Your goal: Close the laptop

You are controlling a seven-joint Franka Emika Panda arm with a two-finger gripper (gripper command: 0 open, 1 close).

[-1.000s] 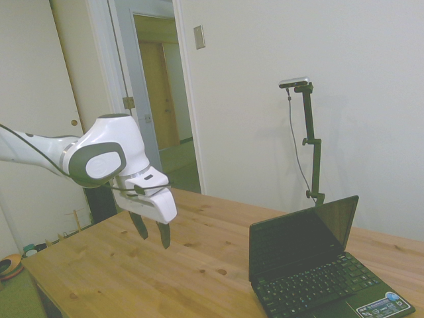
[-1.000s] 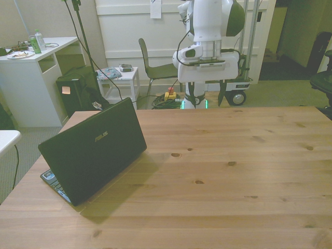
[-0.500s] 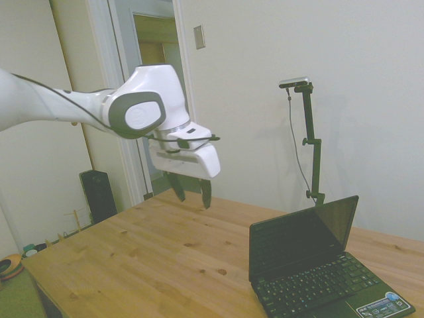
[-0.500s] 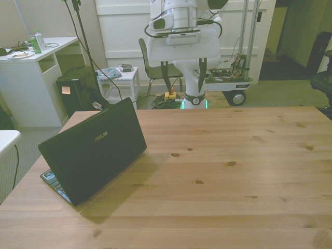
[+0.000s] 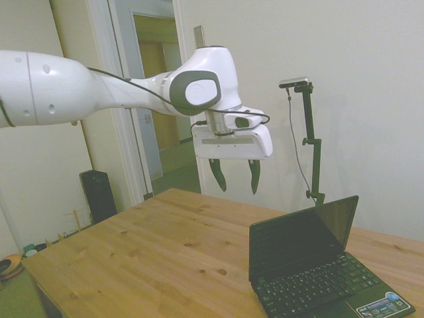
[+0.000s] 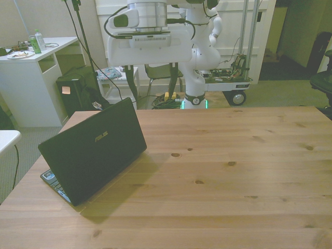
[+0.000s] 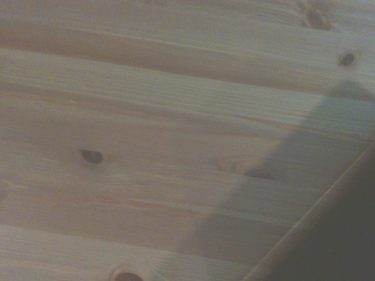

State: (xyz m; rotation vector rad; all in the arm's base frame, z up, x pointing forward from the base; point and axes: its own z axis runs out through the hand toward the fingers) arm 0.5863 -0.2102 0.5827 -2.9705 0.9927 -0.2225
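Note:
The laptop (image 5: 311,265) stands open on the wooden table, a small black netbook with a dark screen, black keyboard and a blue-white sticker on the palm rest. In the front view its matte black lid (image 6: 96,148) and a strip of the keyboard base show, near the front view's left edge of the table. My gripper (image 5: 237,189) hangs open and empty high above the table, up and behind the lid. In the front view the gripper (image 6: 154,96) is above the lid's top edge, not touching it. The wrist view shows blurred table planks (image 7: 146,146) and a dark shape (image 7: 351,240) at one corner.
Bare wooden table (image 6: 233,171) stretches to the front view's right of the laptop. Behind the table are a chair (image 6: 150,65), a black box (image 6: 75,93) and a white desk (image 6: 31,78) at the front view's left. A doorway (image 5: 159,99) opens behind the arm.
The arm has swung up from low over the table and moved toward the laptop, to the right in the side view. The fingers stay open. The laptop has not moved.

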